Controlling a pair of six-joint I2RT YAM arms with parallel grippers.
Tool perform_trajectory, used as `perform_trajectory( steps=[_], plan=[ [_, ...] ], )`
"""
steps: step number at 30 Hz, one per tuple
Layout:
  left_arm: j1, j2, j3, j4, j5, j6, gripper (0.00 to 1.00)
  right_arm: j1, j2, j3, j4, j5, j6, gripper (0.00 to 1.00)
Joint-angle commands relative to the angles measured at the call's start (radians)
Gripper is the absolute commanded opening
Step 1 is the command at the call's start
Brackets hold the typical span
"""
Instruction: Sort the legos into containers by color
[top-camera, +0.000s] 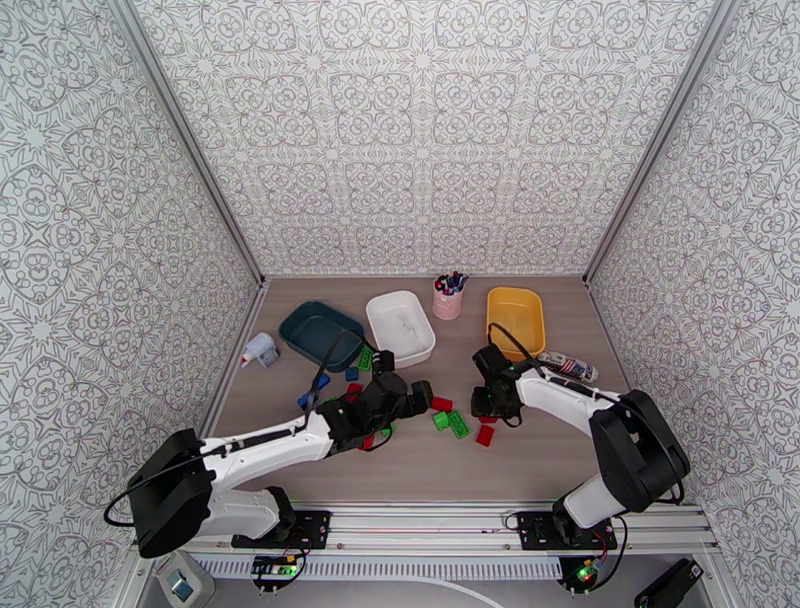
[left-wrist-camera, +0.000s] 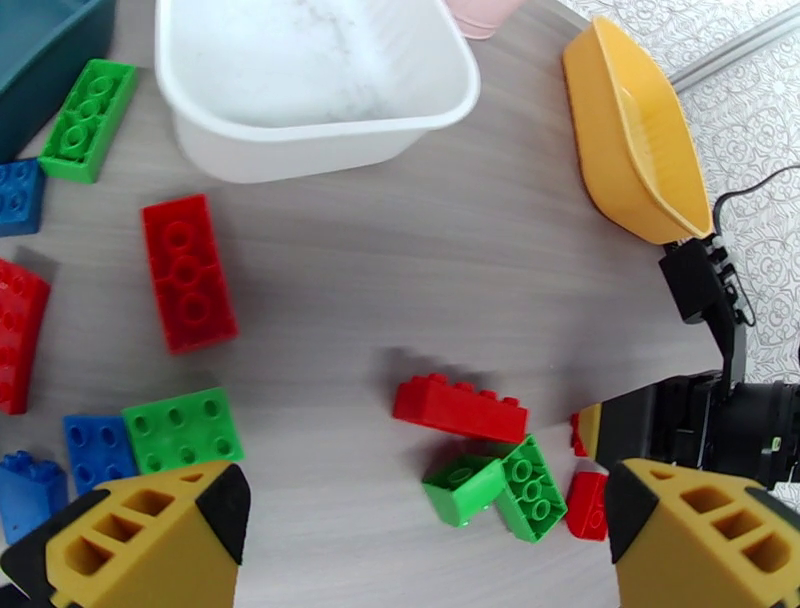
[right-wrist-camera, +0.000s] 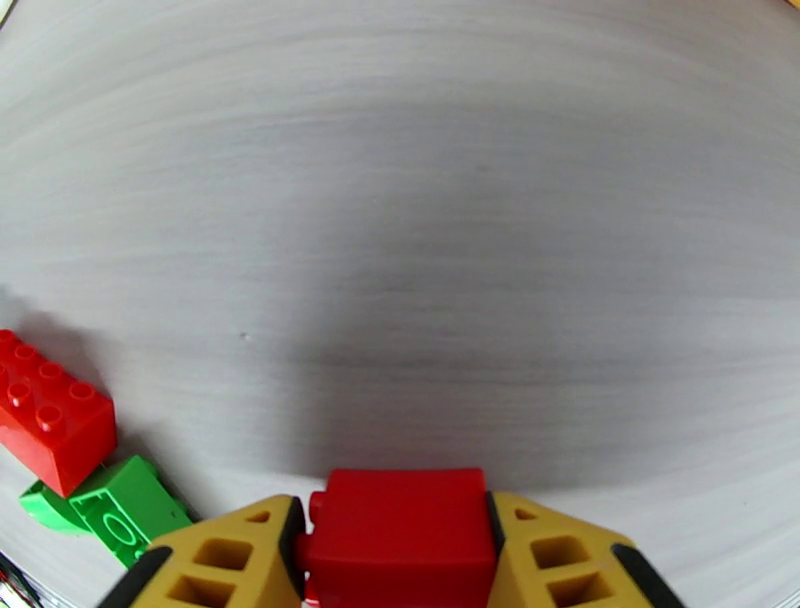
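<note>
Yellow ribbed fingers (right-wrist-camera: 230, 565) of the right pincer (right-wrist-camera: 395, 545) press on both sides of a glossy red brick (right-wrist-camera: 400, 520), clamping it; whether it rests on the pale wood-grain tabletop (right-wrist-camera: 450, 200) cannot be told. At its nine o'clock a studded red lego (right-wrist-camera: 55, 420) touches a green lego (right-wrist-camera: 125, 505). From above, three smooth rounded tubs line the far side: dark teal tub (top-camera: 300, 318) at eleven o'clock, white tub (top-camera: 398, 320) at twelve, yellow tub (top-camera: 515, 315) at one, with a pink cup of pens (top-camera: 447, 300) between white and yellow. A small white bottle (top-camera: 262, 350) lies at nine o'clock of the teal tub, a printed tube (top-camera: 568, 366) at five o'clock of the yellow one. The left arm (top-camera: 270, 440) lies across the scattered legos, hiding part of the pile. The left pincer (left-wrist-camera: 425, 485) hangs above them with fingers spread wide, gripping nothing. Beneath it lie a long red block (left-wrist-camera: 188, 272), a green block (left-wrist-camera: 88, 120) beside the teal tub, a square green piece (left-wrist-camera: 183, 428) just beside a blue piece (left-wrist-camera: 98, 450)
</note>
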Motion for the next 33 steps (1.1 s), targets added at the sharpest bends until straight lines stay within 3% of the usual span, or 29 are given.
perform_trajectory(
  steps=[1, 8, 13, 19, 24, 29, 33],
  plan=[
    [-0.006, 0.047, 0.085, 0.070, 0.053, 0.061, 0.99, -0.018, -0.047, 0.033, -0.035, 0.023, 0.010, 0.38],
    [0.066, 0.216, 0.300, 0.105, 0.246, 0.134, 0.99, -0.195, -0.090, 0.186, -0.083, 0.007, -0.034, 0.34],
    [0.114, 0.326, 0.464, 0.098, 0.339, 0.152, 0.99, -0.340, -0.029, 0.313, -0.063, -0.020, -0.042, 0.34],
    [0.106, 0.392, 0.598, 0.002, 0.344, 0.202, 0.99, -0.408, 0.147, 0.507, -0.069, -0.015, -0.043, 0.36],
    [0.092, 0.352, 0.550, -0.005, 0.318, 0.218, 0.99, -0.421, 0.259, 0.635, -0.117, -0.003, -0.055, 0.48],
    [0.078, 0.303, 0.490, -0.028, 0.271, 0.239, 0.99, -0.420, 0.243, 0.654, -0.130, -0.005, -0.064, 0.63],
    [0.069, 0.269, 0.450, -0.049, 0.233, 0.245, 0.99, -0.420, 0.170, 0.605, -0.126, -0.019, -0.069, 0.65]
  ],
)
